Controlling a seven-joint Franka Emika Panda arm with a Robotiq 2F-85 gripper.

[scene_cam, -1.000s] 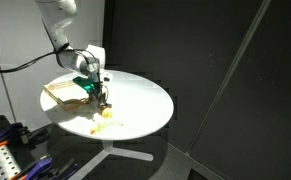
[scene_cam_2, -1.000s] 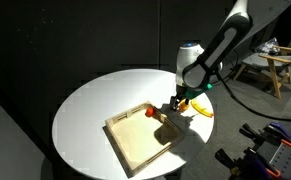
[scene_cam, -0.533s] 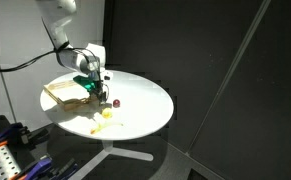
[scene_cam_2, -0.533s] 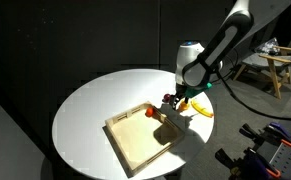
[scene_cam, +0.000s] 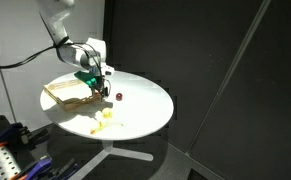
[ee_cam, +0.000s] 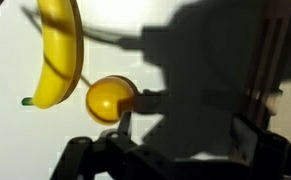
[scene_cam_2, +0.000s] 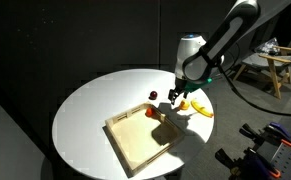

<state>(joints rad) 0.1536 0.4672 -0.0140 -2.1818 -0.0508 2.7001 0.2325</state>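
Claw [scene_cam: 103, 88] is hanging just above the tabletop, right off the far edge of the wooden tray [scene_cam: 63, 93]. Its fingers are spread wide and there's nothing between them, so it's not gripping anything. It points straight down, which I'd guess is so it can drop onto small stuff from above without bumping the tray's rim.

The closest thing to it is a round yellow fruit; a bit farther off is a little dark red ball [scene_cam: 118, 96]. That sits on the bare white table [scene_cam: 145, 110] just outside the tray, on the side away from the arm's base, near the claw but not touching it. In both exterior views there's a clear gap between them. It's round and lying on a flat surface with nothing to stop it, so I'd say a nudge would send it rolling.

A banana [scene_cam_2: 197, 109] lies flat on its side off another edge of the tray, beyond the claw. The wrist view shows the round yellow fruit [ee_cam: 108, 98] just beside it, and they're close enough that I can't tell if they touch.

Inside the tray, near the corner nearest the claw, there's a small reddish piece [scene_cam_2: 150, 113], too small to identify. The raised rim keeps it in.
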